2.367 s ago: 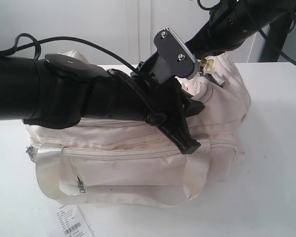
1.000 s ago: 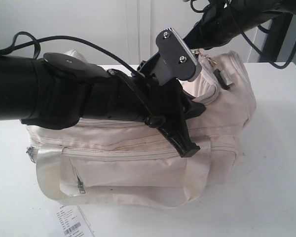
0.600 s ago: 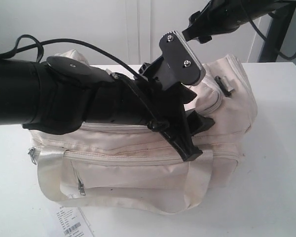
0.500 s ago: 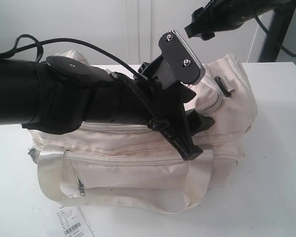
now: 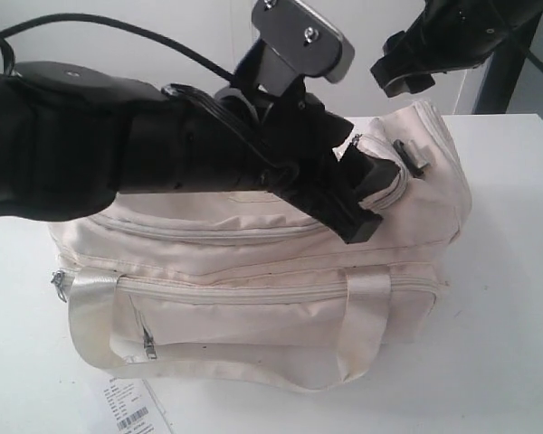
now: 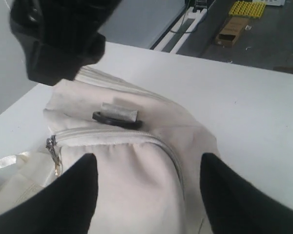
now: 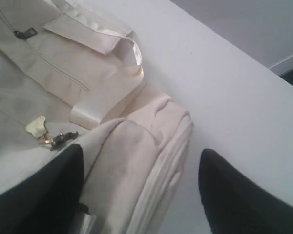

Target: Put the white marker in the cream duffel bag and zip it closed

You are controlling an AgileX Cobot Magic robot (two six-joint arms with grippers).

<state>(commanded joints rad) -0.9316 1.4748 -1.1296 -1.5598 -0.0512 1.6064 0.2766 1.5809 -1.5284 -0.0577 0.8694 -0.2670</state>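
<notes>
**Right claw.** In the exterior view my right claw [image 5: 403, 77] hangs above the bag [image 5: 253, 271] and clear of it. Its jaws stand wide apart and hold nothing. A second ago it was shut above that end of the bag, clear of it. The buckle [image 5: 409, 155] lies on the sloping face of that end.

**Left claw.** My left claw [image 6: 149, 161] has risen from its low brace across the bag's front edge. It now sits over the top, near the pull end. The fingers [image 6: 73, 195] are spread with only cloth showing between them, and nothing is clamped. I cannot tell whether they touch the fabric.

**Zipper.** In the left wrist view the zipper [image 6: 117, 132] runs open along the bag's rim, with the pull at its end. No dark lining shows in any view.

**Marker.** The marker is not visible in any view. I judge that it lies inside the open bag. The tag [image 5: 131, 411] on the table [image 5: 507, 271] in front is paper, not the marker.

**Meaning for the task.** The open zipper shows the closing stroke is not finished. I judge that zipping the bag closed remains.
</notes>
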